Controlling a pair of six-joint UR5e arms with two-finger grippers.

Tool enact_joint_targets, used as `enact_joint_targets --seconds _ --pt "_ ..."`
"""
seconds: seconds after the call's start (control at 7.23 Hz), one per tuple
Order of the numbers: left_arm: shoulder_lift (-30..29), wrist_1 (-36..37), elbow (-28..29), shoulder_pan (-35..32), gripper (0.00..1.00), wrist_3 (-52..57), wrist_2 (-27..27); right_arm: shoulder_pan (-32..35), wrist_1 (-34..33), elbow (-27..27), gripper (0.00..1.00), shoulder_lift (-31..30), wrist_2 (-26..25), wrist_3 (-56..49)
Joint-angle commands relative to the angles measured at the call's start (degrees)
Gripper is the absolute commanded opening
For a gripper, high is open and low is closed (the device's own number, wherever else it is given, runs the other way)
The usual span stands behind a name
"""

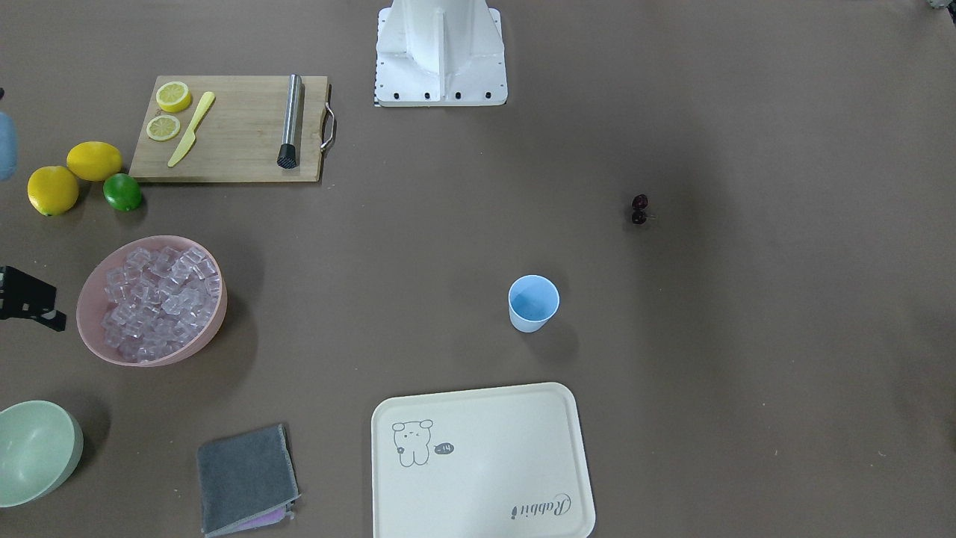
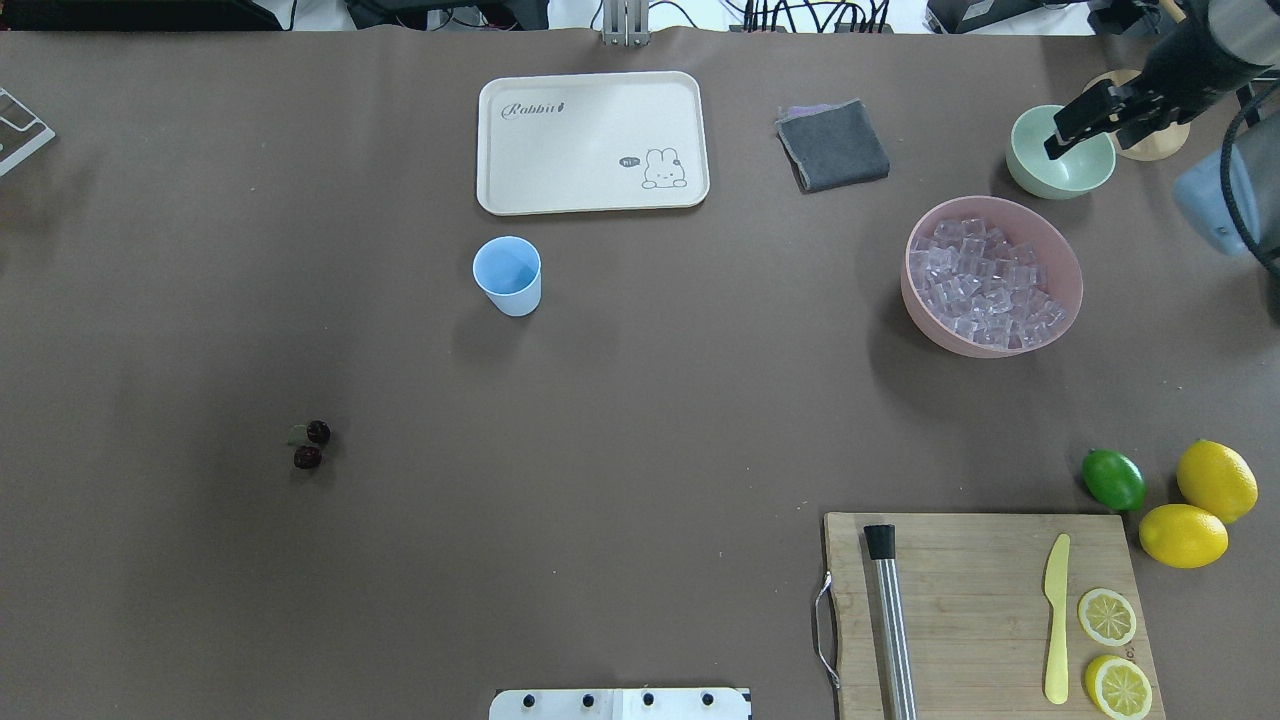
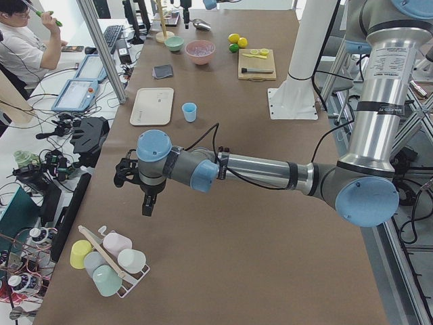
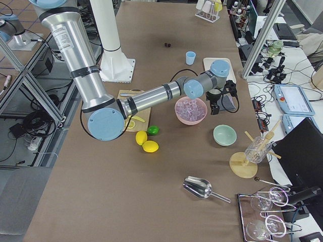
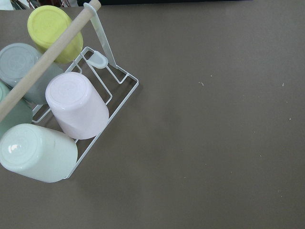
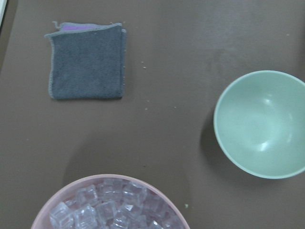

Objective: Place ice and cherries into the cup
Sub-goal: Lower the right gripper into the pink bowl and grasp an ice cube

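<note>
Here, from across the table, you see the cup (image 1: pixel 533 302) standing upright on the brown table (image 1: pixel 448 246). The cherries (image 1: pixel 639 209) lie well apart from it toward the robot's left, and the ice (image 1: pixel 160 299) is heaped in a pink bowl (image 1: pixel 86 310). Overhead, your right gripper (image 2: pixel 1065 130) hangs above the green bowl (image 2: pixel 1050 182), just past the ice; its fingers are apart, though how far they are spread cannot be told. From the left end, the left gripper (image 3: pixel 146 203) points down near a rack of cups (image 3: pixel 108 264), far from the cup, and its finger gap cannot be judged. The right wrist camera looks down on ice, green bowl and a grey cloth (image 6: pixel 86 64).
</note>
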Motion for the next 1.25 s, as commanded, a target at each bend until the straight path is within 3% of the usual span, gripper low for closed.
enact_joint_targets --seconds 0.0,0.55,1.11 --pt "0.09 0.03 0.02 -0.07 0.98 0.09 0.01 -6.02 6.15 -0.42 0.98 0.18 -1.14 2.27" --pt "0.27 -0.06 0.01 -0.15 0.98 0.09 0.01 -11.76 9.78 -1.90 0.98 -0.79 -3.60 4.39" --pt "0.18 -0.06 -0.16 -0.15 0.98 0.09 0.01 -13.27 12.60 -3.41 0.99 -2.99 -3.52 4.39"
